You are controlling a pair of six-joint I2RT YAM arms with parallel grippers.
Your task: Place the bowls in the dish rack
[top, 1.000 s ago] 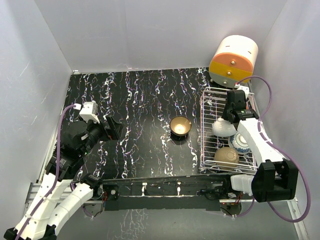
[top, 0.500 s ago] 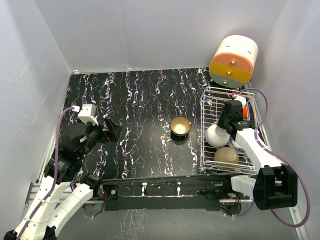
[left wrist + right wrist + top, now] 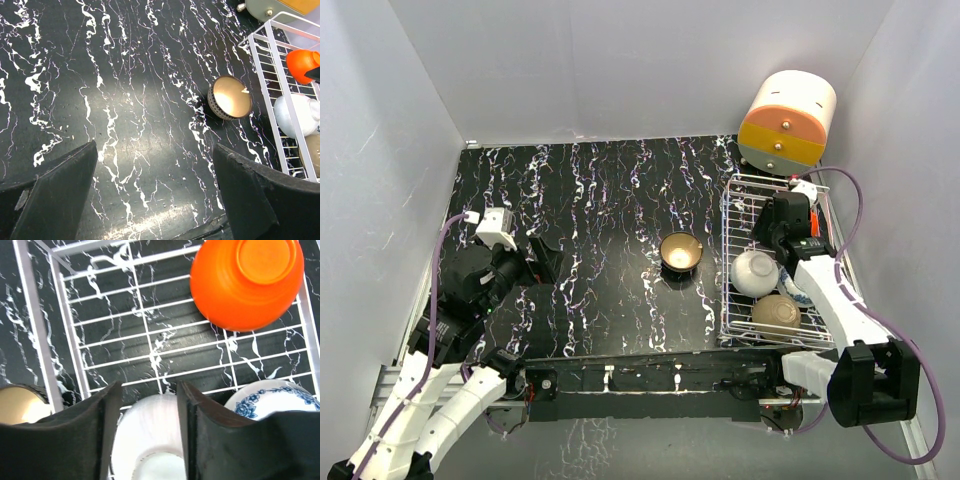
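Four bowls [image 3: 755,272] in dish rack [image 3: 745,215]; one outside.

Blk marble table [image 3: 580,200] w/ gold bowl [image 3: 680,252] ctr, wire rack [image 3: 738,212] R, drum box [image 3: 787,122] far R corner.

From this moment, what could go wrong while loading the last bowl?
1. The right end effector hangs low over the white bowl, with the red bowl and the blue-and-white bowl close by; a sideways move may knock one.
2. The gold bowl stands on the table near the rack; a careless grasp may push it against the wire.
3. The rack already holds four bowls, so the last one may strike a neighbour.
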